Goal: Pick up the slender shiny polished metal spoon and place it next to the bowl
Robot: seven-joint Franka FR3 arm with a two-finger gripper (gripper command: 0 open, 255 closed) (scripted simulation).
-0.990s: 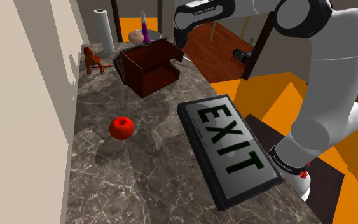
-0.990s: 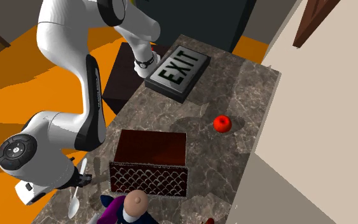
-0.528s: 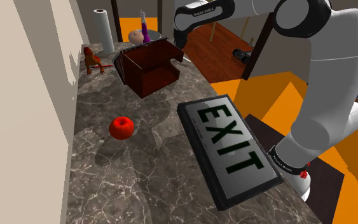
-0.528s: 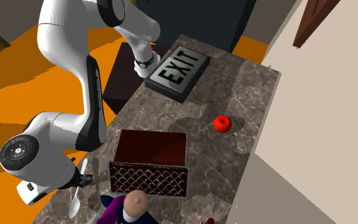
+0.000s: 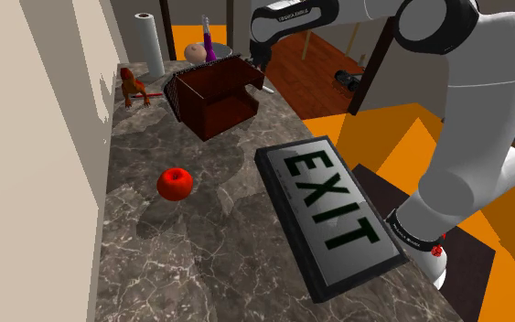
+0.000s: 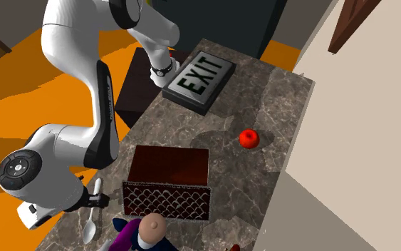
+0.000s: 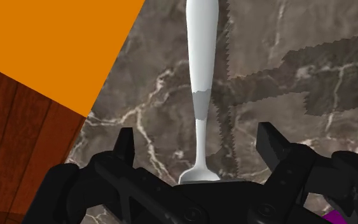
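While gripper [image 7: 195,131] gapes, spoon [image 7: 201,76] lies btwn its fingers [image 7: 125,145] w/o contact.

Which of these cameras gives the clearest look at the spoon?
The wrist view: the spoon lies lengthwise on the marble counter between the open jaws, untouched. The second exterior view shows it small, beside the basket. In the shoulder view, arm and basket crowd that spot.

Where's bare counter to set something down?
Bare counter between the apple, the EXIT sign and the basket; more from the apple down to the shoulder view's lower edge, along the wall. Crowded past the basket: bowl, purple bottle, spoon, gripper.
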